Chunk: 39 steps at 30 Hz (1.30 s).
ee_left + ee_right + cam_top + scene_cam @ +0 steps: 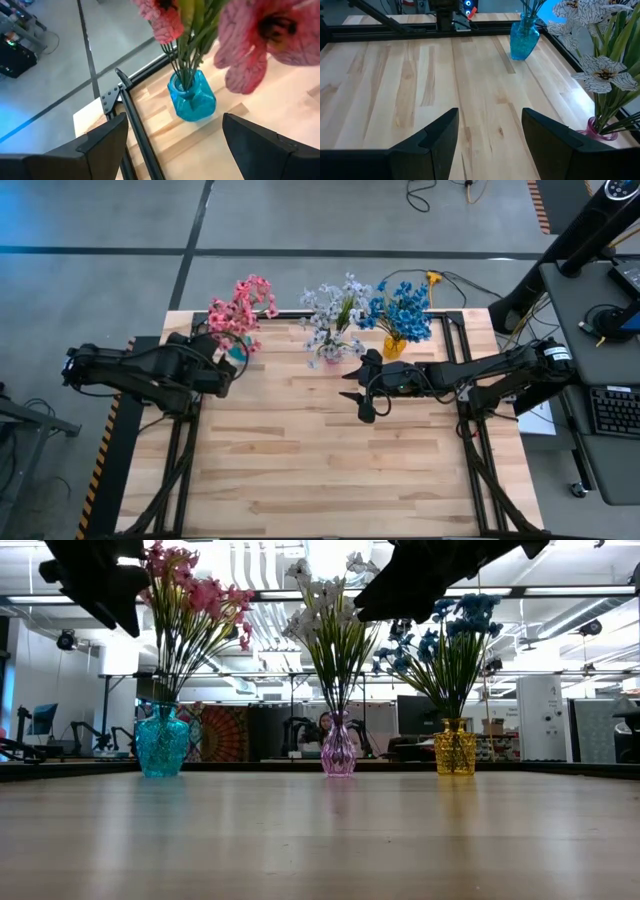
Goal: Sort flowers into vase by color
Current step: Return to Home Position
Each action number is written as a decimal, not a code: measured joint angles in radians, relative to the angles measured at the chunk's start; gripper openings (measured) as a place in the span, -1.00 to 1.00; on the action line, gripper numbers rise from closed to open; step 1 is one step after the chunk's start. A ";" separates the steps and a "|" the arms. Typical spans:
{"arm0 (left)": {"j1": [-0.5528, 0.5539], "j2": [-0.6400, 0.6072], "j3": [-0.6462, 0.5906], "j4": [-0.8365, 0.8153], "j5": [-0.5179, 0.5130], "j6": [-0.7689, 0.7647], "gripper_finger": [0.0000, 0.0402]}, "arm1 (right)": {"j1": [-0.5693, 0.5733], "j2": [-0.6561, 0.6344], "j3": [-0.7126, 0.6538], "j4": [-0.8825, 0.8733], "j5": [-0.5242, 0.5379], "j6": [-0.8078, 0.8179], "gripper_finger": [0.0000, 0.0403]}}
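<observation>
Along the far edge of the worktop [320, 470] three vases stand in a row, well apart from one another. The blue vase [162, 743] near the far-left corner holds the pink flowers [240, 308], the pink vase [338, 750] in the middle holds the white flowers [335, 315], and the yellow vase [455, 748] toward the far-right corner holds the blue flowers [403, 310]. Every stem stands roughly upright, fanning a little at the top, and I see none lying loose, so the sorting looks done and what remains is for the arms to pull back. The left hand [175, 117] is open and empty, with its fingers spread. It is pointed at the blue vase, which stands just ahead of it toward the far-left corner, and the pink blossoms hang over its line of sight. The right hand [490, 114] is open and empty too. It sits just on the near side of the pink and yellow vases and faces along the worktop toward the left edge, so the white flowers stand close at its far side. As I judge it, both bouquets lie on the far-edge side of the hands. A clean retreat therefore runs toward the near edge and each arm's own side, away from the tall stems. The left hand is the closer of the two to its vase and has the least room to spare.
</observation>
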<state>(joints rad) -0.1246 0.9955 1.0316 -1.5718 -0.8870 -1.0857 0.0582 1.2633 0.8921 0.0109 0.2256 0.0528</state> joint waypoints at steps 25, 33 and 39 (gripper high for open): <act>-0.006 -0.087 0.133 0.000 0.234 0.163 0.52 | 0.000 -0.002 0.000 -0.012 0.000 0.018 0.04; -0.016 -0.124 0.133 0.001 0.391 0.161 0.52 | 0.000 -0.091 0.000 -0.106 0.000 -0.014 0.04; -0.051 -0.173 0.162 0.001 0.388 0.149 0.52 | 0.000 -0.213 -0.029 -0.107 -0.060 -0.060 0.04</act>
<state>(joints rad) -0.1753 0.8229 1.1938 -1.5709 -0.4991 -0.9367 0.0585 1.0505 0.8629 -0.0960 0.1659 -0.0073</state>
